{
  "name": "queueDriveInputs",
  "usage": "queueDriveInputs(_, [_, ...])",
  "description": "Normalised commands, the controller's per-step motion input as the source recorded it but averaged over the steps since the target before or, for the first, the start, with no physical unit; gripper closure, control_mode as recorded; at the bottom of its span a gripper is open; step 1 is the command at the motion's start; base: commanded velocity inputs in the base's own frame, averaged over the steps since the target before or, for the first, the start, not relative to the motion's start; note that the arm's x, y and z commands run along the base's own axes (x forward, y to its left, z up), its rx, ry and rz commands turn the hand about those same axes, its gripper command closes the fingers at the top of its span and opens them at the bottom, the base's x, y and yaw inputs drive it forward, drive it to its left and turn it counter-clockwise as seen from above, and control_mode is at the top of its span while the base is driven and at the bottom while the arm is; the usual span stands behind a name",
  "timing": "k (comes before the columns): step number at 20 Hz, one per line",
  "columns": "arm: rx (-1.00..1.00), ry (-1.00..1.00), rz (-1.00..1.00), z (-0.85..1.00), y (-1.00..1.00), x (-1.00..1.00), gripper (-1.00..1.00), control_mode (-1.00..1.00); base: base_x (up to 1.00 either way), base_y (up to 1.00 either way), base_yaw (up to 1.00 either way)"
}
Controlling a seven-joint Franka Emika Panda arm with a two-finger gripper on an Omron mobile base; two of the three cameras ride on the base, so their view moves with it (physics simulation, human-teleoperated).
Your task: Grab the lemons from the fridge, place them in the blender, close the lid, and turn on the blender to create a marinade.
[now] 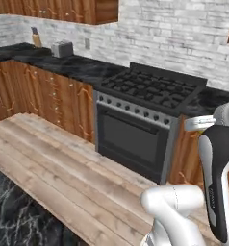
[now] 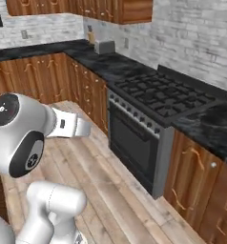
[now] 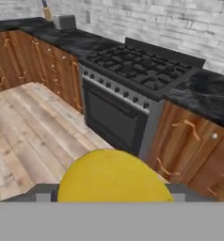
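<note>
At far left on the black desk (image 1: 78, 67) we see a grey toaster (image 1: 62, 48); further right stand the stove (image 1: 150, 91) and its oven door (image 1: 128, 139), then wooden cabinets (image 3: 194, 146). Close before the hand camera we see a lemon (image 3: 115, 177), seemingly clamped in the pincer (image 3: 115, 194), whose fingers show on either side of it, above the plank floor (image 1: 63, 168).
</note>
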Motion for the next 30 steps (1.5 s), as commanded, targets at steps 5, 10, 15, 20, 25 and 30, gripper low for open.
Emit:
queueDriveInputs(5, [0.00, 0.00, 0.00, 0.00, 0.00, 0.00, 1.00, 1.00, -0.16, 0.00, 1.00])
queueDriveInputs(10, [0.00, 0.00, 0.00, 0.00, 0.00, 0.00, 1.00, 1.00, -0.15, 0.00, 1.00])
queueDriveInputs(15, [0.00, 0.00, 0.00, 0.00, 0.00, 0.00, 1.00, 1.00, -0.15, 0.00, 1.00])
queueDriveInputs(20, [0.00, 0.00, 0.00, 0.00, 0.00, 0.00, 1.00, 1.00, -0.13, 0.00, 1.00])
queueDriveInputs(25, [0.00, 0.00, 0.00, 0.00, 0.00, 0.00, 1.00, 1.00, 0.01, -0.04, 1.00])
queueDriveInputs(30, [0.00, 0.00, 0.00, 0.00, 0.00, 0.00, 1.00, 1.00, -0.11, 0.00, 1.00])
